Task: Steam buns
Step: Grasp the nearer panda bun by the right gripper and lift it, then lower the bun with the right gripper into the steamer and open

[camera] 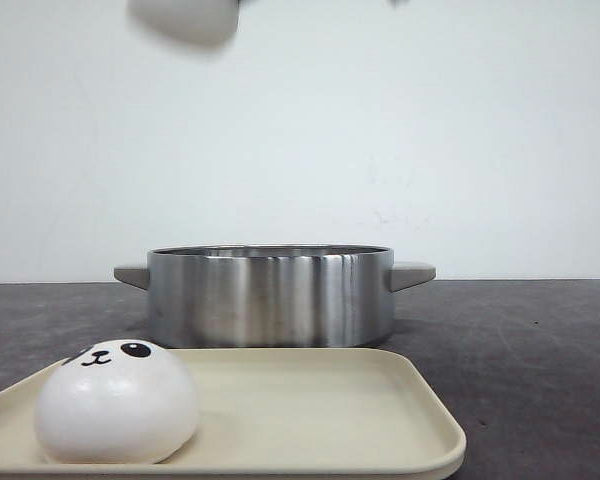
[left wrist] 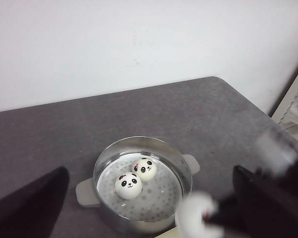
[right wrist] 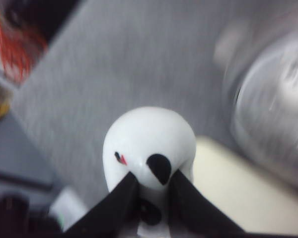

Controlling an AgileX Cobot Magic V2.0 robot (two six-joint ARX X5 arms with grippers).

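Steel steamer pot [camera: 270, 296] already holds two buns [left wrist: 128, 186]; your right gripper [right wrist: 150, 182] pinches a third bun [right wrist: 149, 148] aloft for loading. Left gripper's [left wrist: 149, 218] opening: wide. One bun [camera: 115, 401] waits on the near tray [camera: 380, 420].

The scene is viewed low and level from the front, close behind the tray [camera: 420, 410]. The steamer pot [left wrist: 141, 186] is seen from high above by the left wrist camera — the right wrist view is blurred.
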